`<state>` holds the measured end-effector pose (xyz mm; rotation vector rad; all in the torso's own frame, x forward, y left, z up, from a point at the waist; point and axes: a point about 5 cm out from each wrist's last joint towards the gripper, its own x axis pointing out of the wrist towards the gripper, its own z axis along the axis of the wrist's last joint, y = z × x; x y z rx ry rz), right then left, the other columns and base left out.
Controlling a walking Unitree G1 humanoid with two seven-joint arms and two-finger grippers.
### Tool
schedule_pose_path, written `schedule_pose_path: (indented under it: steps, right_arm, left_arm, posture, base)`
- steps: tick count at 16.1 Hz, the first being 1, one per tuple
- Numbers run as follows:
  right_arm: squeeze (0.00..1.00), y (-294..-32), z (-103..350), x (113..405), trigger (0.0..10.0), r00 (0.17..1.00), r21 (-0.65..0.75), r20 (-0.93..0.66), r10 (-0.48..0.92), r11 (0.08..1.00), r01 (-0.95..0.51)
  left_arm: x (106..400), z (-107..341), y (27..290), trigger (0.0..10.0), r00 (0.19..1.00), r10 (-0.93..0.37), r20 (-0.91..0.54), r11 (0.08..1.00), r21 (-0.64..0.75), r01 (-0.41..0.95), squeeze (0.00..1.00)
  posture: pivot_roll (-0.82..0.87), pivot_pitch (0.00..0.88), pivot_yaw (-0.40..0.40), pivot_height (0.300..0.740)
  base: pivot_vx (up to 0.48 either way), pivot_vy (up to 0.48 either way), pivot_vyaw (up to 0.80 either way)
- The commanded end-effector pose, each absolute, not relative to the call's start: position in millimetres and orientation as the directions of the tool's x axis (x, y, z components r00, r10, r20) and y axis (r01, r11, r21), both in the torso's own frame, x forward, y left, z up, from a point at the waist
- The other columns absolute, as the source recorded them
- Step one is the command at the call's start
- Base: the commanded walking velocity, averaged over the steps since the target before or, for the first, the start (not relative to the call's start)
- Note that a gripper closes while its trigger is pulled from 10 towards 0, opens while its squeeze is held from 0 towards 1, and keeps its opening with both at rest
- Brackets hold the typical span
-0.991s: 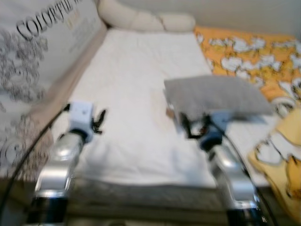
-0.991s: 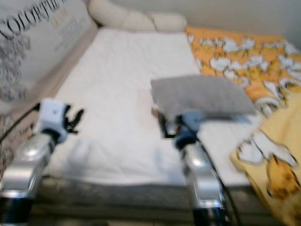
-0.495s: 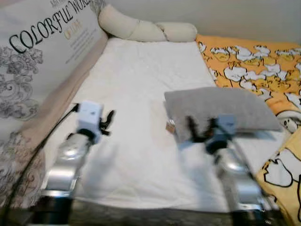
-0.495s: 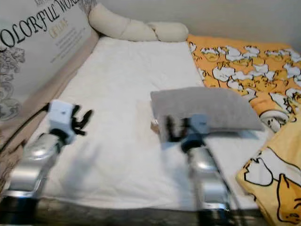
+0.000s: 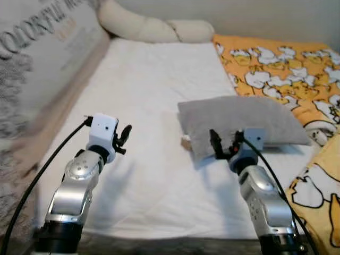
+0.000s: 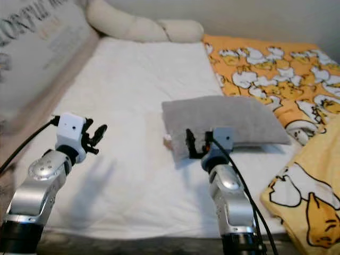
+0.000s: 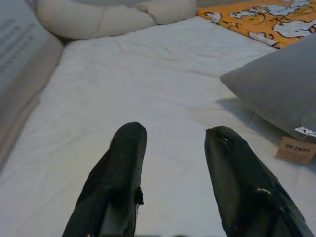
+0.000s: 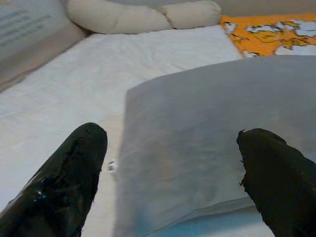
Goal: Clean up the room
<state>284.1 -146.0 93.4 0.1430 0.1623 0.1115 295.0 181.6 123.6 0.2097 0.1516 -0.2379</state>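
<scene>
Right gripper, fingers spread wide, is hovering at the near edge of the grey pillow lying on the white bed; left gripper is waiting with fingers apart (risk: pinching only loose fabric, so the pillow sags and slips free)

Bed sheet: white cloth, matt, lightly creased. Pillow: grey woven cloth, matt, with a paper tag. Blanket at upper right: orange printed cloth. Bolster: cream cloth, smooth. Arms: brushed silver metal, semi-glossy. Fingers: black, matt, finely textured.
</scene>
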Motion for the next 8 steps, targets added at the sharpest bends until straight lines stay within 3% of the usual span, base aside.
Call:
schedule_pose_path:
  steps: [1,4,5,6,7,8]
  right_arm:
    - [0.0,-151,94,284,10.0,0.982,0.15,-0.155,0.103,0.985,-0.08]
    - [0.0,-154,91,283,10.0,0.982,0.172,-0.168,0.087,0.983,-0.058]
    - [0.22,-156,91,282,10.0,0.982,0.175,-0.169,0.08,0.983,-0.05]
    - [0.22,-157,91,282,10.0,0.983,0.175,-0.169,0.078,0.983,-0.048]
    - [1.0,-161,92,281,10.0,0.984,0.18,-0.165,0.071,0.983,-0.04]
    - [1.0,-172,92,280,10.0,0.984,0.163,-0.178,0.027,0.987,0.003]
  left_arm:
    - [295,125,180,10.0,0.959,-0.225,-0.172,0.946,0.196,0.257,0.0]
    - [294,124,179,10.0,0.956,-0.233,-0.181,0.941,0.207,0.268,0.0]
    - [293,124,179,10.0,0.953,-0.238,-0.19,0.937,0.214,0.276,0.0]
    - [293,123,179,10.0,0.951,-0.24,-0.194,0.935,0.217,0.28,0.0]
    - [291,124,178,10.0,0.944,-0.258,-0.205,0.926,0.228,0.302,0.0]
    - [287,125,177,10.0,0.938,-0.281,-0.206,0.916,0.235,0.326,0.0]
  posture:
    - [0.05,0.0,-0.025,0.74]
    - [0.05,0.0,-0.029,0.74]
    - [0.05,0.0,-0.029,0.74]
    - [0.05,0.0,-0.029,0.74]
    - [0.04,0.0,-0.023,0.74]
    - [0.04,0.0,-0.026,0.74]
  base:
    - [0.0,0.0,0.0]
    - [0.0,0.0,0.0]
    - [0.0,0.0,0.0]
    - [0.0,0.0,0.0]
    - [0.0,0.0,0.0]
    - [0.0,0.0,0.0]
